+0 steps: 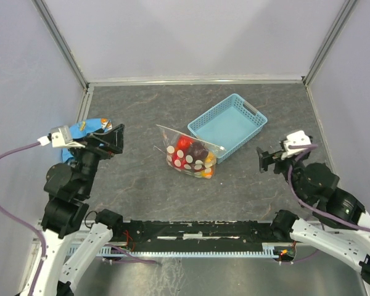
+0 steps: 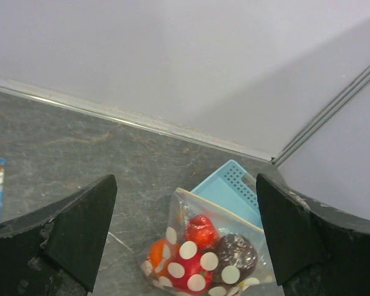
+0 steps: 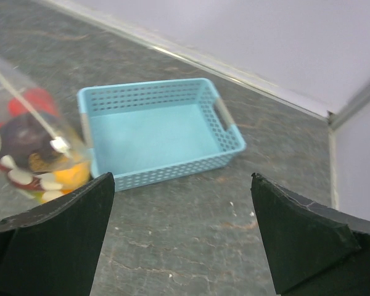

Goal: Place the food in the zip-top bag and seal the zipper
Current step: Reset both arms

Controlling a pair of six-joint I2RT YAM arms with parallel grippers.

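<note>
Though white dots mask part of it, food (image 1: 194, 155) lies inside zip-top bag (image 1: 172, 139), mid-table, just beside blue basket (image 1: 231, 123). Zipper (image 1: 191, 137): seal unclear. Right wrist view blurs, crops bag. Top and left wrist views show cloth (image 1: 80, 131) beside left gripper (image 1: 113, 140). Left gripper, right gripper (image 1: 265, 160): jaws wide, empty.

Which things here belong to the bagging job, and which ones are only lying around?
Part of the job:
- zip-top bag
- food, inside the bag
- zipper

Only lying about:
- blue basket, beside the bag
- blue patterned cloth, by the left arm
</note>
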